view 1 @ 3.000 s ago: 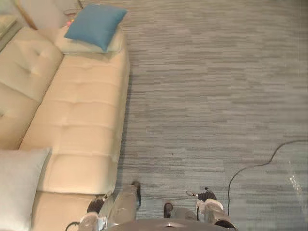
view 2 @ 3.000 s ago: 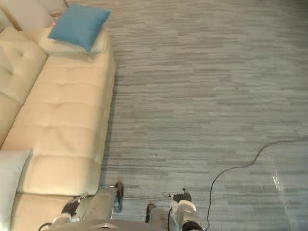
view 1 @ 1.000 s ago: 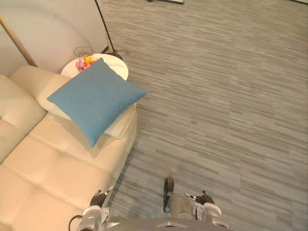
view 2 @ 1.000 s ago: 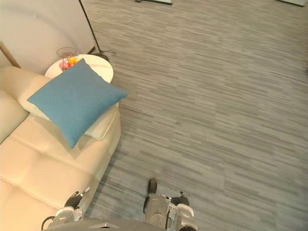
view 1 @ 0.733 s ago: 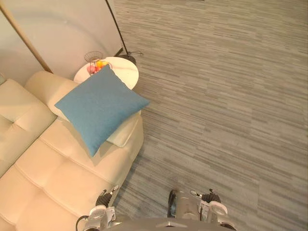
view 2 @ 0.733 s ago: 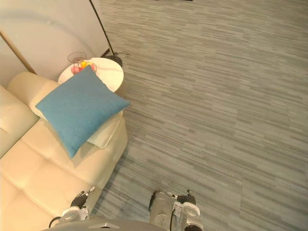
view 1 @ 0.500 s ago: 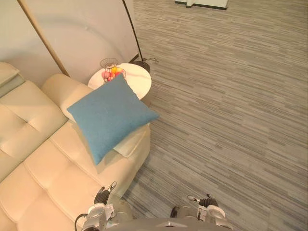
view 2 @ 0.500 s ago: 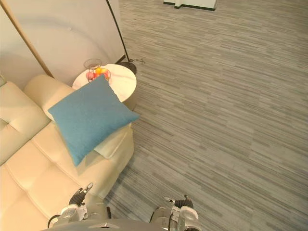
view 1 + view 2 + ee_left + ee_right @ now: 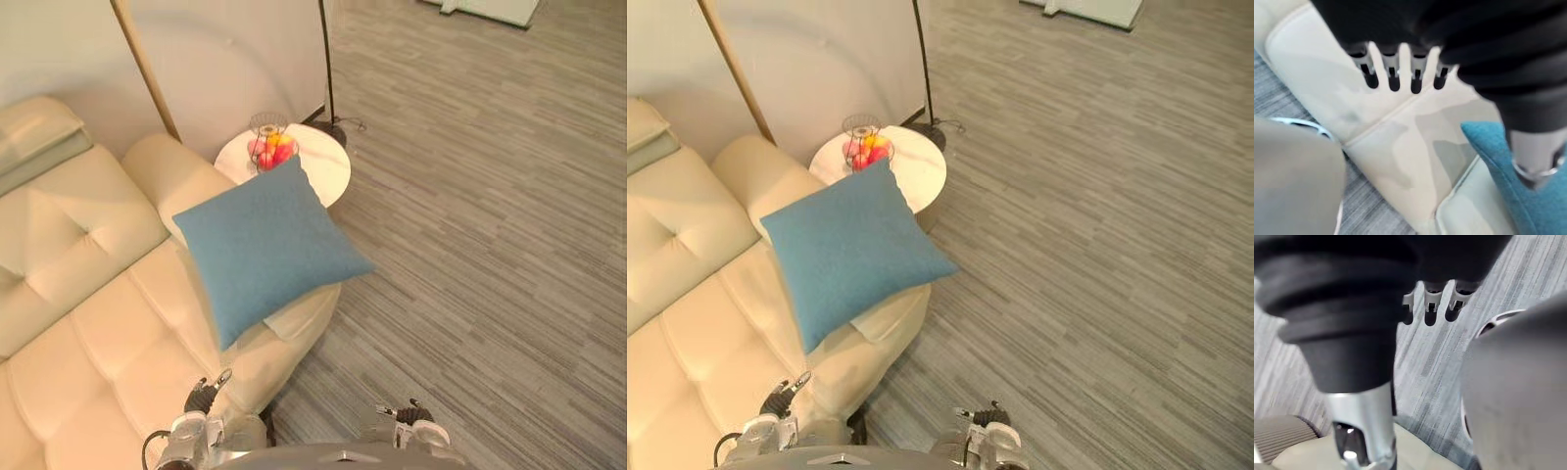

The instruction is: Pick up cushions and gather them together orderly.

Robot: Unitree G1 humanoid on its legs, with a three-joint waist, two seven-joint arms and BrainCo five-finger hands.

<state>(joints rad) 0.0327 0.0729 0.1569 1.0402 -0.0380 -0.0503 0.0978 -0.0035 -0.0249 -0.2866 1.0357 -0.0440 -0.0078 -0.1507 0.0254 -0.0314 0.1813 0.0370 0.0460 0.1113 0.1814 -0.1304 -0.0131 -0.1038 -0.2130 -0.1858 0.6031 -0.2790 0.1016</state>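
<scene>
Cream tufted leather sofa (image 9: 88, 333) carries the square blue fabric cushion (image 9: 269, 245) at its arm end, set diamond-wise on the pale padded armrest, one corner overhanging the sofa's edge. Left hand (image 9: 201, 399) hangs by the sofa's front, fingers (image 9: 1393, 73) straight and empty; the blue cushion lies ahead, slightly right. Right hand (image 9: 409, 415), clear of the sofa, fingers relaxed and empty, is farther, so the left looks better placed

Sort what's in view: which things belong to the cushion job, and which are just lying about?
Job: blue cushion, on the sofa's cream armrest.
Lying about: round side table, wire fruit basket on it, floor lamp.
</scene>
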